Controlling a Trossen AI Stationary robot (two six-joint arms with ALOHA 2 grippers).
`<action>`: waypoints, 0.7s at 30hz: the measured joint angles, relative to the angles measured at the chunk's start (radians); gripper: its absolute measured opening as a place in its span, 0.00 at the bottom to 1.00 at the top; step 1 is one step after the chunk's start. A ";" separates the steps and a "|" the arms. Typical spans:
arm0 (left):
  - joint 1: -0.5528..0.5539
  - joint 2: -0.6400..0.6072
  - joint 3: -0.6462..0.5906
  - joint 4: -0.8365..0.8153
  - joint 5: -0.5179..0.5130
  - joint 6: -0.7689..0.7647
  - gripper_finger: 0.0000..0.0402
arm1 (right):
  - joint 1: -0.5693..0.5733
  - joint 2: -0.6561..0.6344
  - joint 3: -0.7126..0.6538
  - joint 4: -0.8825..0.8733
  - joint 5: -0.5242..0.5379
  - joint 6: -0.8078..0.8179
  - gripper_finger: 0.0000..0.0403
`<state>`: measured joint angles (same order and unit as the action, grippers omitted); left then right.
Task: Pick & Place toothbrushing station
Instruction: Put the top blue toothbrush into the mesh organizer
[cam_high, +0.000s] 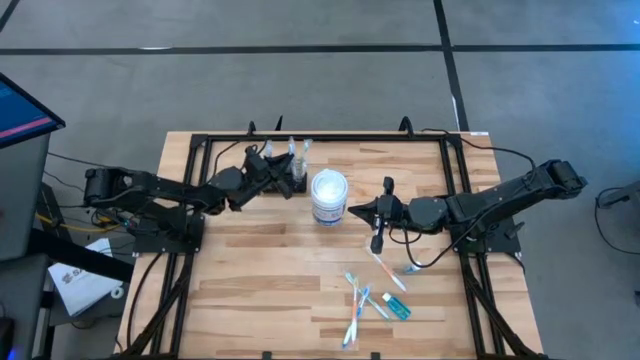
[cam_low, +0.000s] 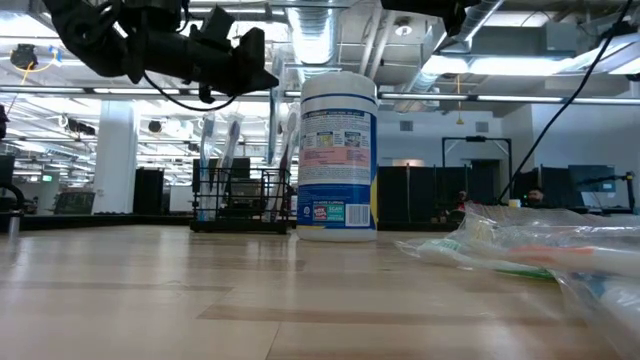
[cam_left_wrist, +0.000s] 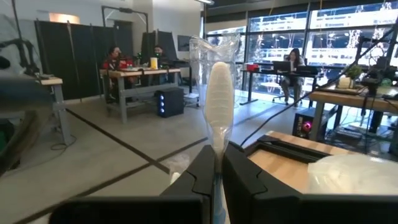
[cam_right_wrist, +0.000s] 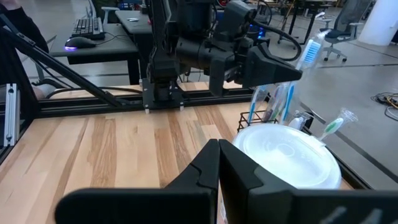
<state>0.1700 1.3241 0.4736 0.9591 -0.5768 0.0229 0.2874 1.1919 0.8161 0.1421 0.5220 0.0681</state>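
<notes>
A: Black wire mesh: the toothbrushing station stands just beside the white tub, on the side toward the table's far edge, touching nothing of the tub. Wrapped toothbrushes stand upright in it.

B: And the left gripper?

A: Above the station, beside the tub. Its fingers are pressed together on the wrapped toothbrush, which rises between them in clear film; its lower end cannot be seen.

B: The right gripper?

A: On the tub's other side, near it but apart. Its fingers are together, with nothing between them.

B: Other items?

A: Loose wrapped toothbrushes and a small green packet lie on the wooden table, well apart from the tub, toward the near edge.
</notes>
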 joint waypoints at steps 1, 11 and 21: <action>0.002 0.005 0.000 0.009 0.001 0.004 0.01 | 0.000 0.000 0.000 0.000 0.000 0.000 0.00; 0.006 0.087 0.001 0.088 -0.003 0.024 0.01 | 0.000 0.000 0.000 -0.004 0.000 0.000 0.00; 0.013 0.125 0.001 0.115 -0.008 0.026 0.02 | 0.000 0.000 0.000 -0.008 0.000 0.000 0.00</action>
<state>0.1833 1.4490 0.4744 1.0741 -0.5850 0.0486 0.2874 1.1915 0.8158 0.1337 0.5224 0.0681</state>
